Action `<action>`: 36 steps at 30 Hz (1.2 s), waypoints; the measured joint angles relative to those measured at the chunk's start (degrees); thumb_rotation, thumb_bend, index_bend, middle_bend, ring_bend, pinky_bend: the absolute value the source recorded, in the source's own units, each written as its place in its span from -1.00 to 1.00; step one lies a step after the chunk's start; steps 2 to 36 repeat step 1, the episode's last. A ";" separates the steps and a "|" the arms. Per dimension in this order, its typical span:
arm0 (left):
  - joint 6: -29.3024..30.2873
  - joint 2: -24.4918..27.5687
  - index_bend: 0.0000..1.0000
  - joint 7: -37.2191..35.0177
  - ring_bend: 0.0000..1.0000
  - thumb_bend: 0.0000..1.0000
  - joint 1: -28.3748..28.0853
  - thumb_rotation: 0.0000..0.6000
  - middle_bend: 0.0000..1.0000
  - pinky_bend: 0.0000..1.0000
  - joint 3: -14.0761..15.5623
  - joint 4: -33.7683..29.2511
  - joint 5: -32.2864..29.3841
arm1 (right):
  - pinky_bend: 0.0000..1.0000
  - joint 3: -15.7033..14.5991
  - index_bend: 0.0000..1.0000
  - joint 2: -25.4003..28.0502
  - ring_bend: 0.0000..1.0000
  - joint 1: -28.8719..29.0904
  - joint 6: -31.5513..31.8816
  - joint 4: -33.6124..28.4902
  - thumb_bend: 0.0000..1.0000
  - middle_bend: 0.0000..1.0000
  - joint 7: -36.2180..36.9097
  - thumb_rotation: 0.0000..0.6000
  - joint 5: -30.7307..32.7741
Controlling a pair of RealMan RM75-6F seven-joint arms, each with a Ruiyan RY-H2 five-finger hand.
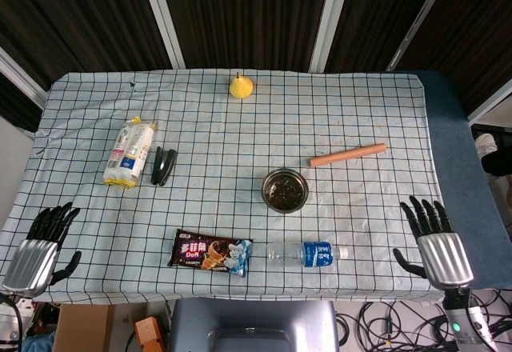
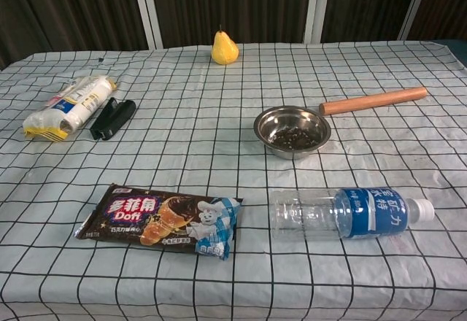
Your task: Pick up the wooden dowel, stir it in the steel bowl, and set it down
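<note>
The wooden dowel (image 1: 348, 155) lies flat on the counter (image 1: 384, 112) just beside the steel bowl (image 1: 285, 190), apparently set down. Both the right hand (image 1: 436, 244) and left hand (image 1: 38, 244) rest empty at the near edge, fingers spread.

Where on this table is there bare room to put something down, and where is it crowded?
Free: the cloth between the pear, the black clip and the steel bowl; also the far right corner beyond the wooden dowel. Crowded: the near middle, where the snack pack and water bottle lie before the bowl, and the left, by the noodle packet.
</note>
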 measured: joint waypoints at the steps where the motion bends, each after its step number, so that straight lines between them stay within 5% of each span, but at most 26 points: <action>1: 0.00 0.04 -1.00 -0.01 -1.00 -0.22 0.03 1.00 -1.00 -1.00 0.00 -0.03 -0.09 | -1.00 -0.09 -1.00 0.25 -1.00 -0.58 0.09 0.62 -0.48 -1.00 0.19 0.49 -0.10; 36: 0.00 0.04 -1.00 -0.01 -1.00 -0.22 0.03 1.00 -1.00 -1.00 0.00 -0.03 -0.09 | -1.00 -0.09 -1.00 0.25 -1.00 -0.58 0.09 0.62 -0.48 -1.00 0.19 0.49 -0.10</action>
